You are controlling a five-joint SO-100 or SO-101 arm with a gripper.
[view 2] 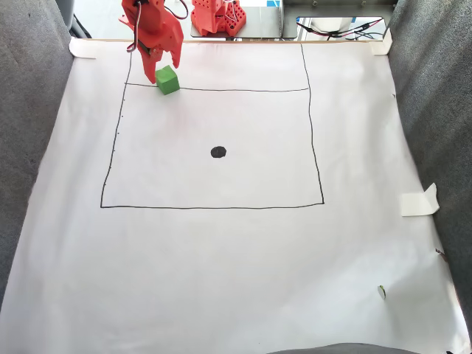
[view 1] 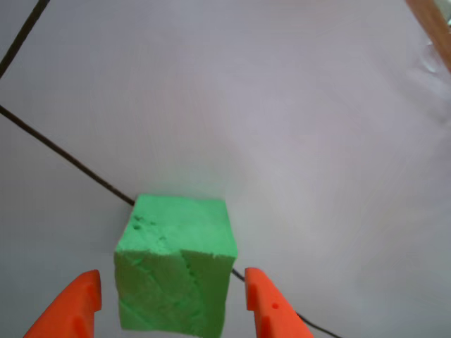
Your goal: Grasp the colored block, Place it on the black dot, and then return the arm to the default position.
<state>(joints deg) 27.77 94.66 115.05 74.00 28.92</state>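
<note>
With the orange gripper (view 1: 173, 292) spread wide, its fingers (view 1: 70, 310) flank the green foam cube (view 1: 176, 271) without touching it; gaps show on both sides in the other view. In the fixed view the cube (view 2: 167, 79) sits on the white paper (view 2: 236, 258), on the drawn rectangle's top line (view 2: 243, 90) near its upper-left corner. The black dot (view 2: 218, 152) is well apart, mid-rectangle. The arm (view 2: 151, 29) hangs over the cube.

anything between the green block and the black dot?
Fixed view: just bare white paper between block and dot, plus the drawn line the block sits on. No objects.
</note>
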